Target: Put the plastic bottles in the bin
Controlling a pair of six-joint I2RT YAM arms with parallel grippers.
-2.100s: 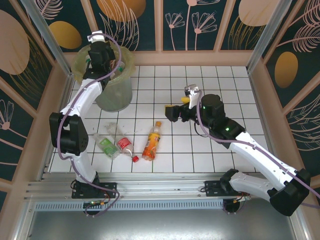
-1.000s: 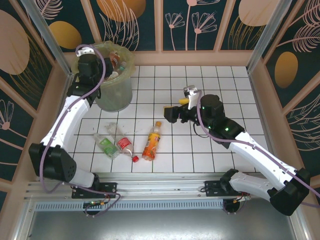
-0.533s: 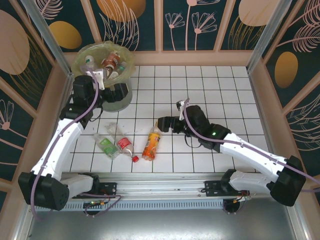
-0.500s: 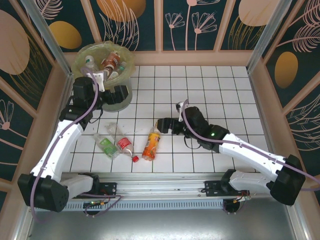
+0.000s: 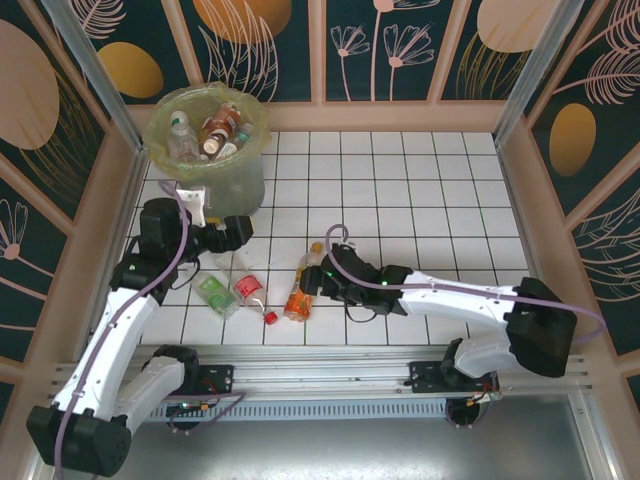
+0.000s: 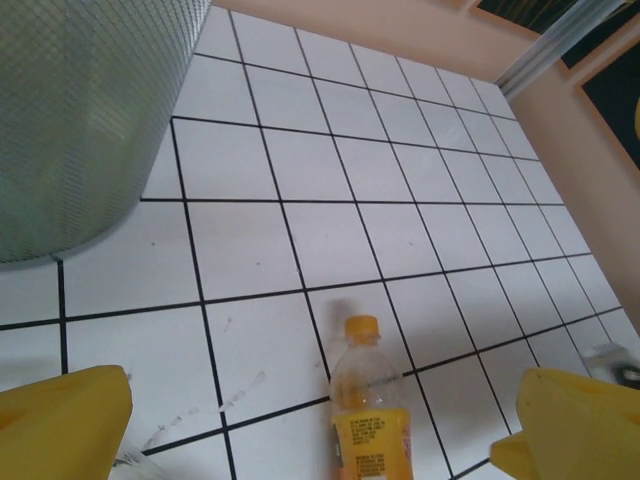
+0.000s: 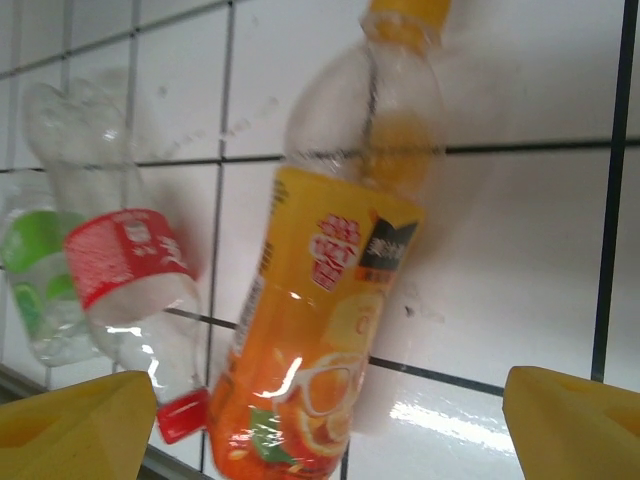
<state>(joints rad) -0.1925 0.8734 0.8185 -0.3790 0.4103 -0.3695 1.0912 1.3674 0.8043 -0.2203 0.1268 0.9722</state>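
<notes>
My right gripper [image 7: 320, 440] is spread wide, its yellow fingertips [image 7: 70, 425] on either side of the base end of a clear plastic bottle with an orange label and orange cap [image 7: 330, 330]. It grips nothing. The label shows orange fruit and red characters that I cannot read. This bottle lies on the white tiled table [image 5: 400, 190], towards the near edge, cap pointing far. Just left of it lie a crushed clear bottle with a red label [image 7: 125, 270] and, further left, a clear bottle with a green label [image 7: 30, 270]; their print is too blurred to read. My left gripper [image 6: 320, 430] is also wide open and empty, well above the tiles. It is near the tall round grey-green bin [image 5: 205, 190] at far left, which holds several bottles [image 5: 210, 128].
</notes>
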